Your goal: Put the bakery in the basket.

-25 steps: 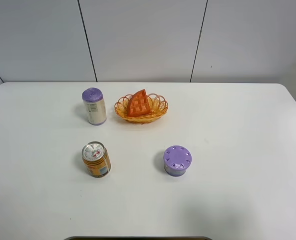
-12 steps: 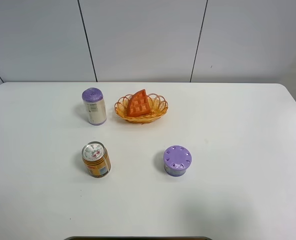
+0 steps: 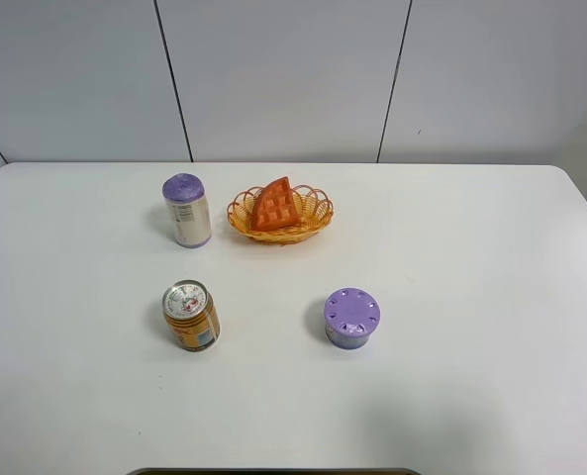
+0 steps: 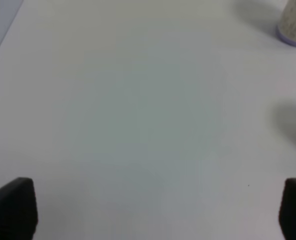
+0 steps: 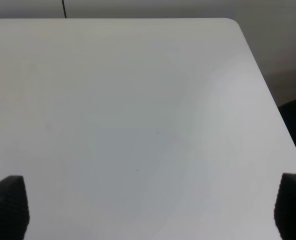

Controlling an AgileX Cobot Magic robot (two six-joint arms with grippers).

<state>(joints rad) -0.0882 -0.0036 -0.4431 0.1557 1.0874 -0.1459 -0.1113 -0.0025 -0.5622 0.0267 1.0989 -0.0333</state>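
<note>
The orange-red wedge-shaped bakery point(image 3: 274, 206) with its waffle grid lies inside the oval orange-yellow wicker basket point(image 3: 313, 213) at the back middle of the white table. Neither arm shows in the exterior high view. In the left wrist view the left gripper point(image 4: 148, 210) is open, its two dark fingertips point(image 4: 13, 207) far apart over bare table. In the right wrist view the right gripper point(image 5: 148, 207) is open too, its fingertips point(image 5: 8, 207) wide apart over bare table near the table's corner. Both grippers are empty.
A purple-lidded pale can point(image 3: 186, 210) stands left of the basket; its base shows in the left wrist view point(image 4: 293, 22). An orange can point(image 3: 191, 316) stands front left. A round purple-lidded container point(image 3: 351, 318) stands front middle. The table's edge point(image 5: 257, 70) shows in the right wrist view.
</note>
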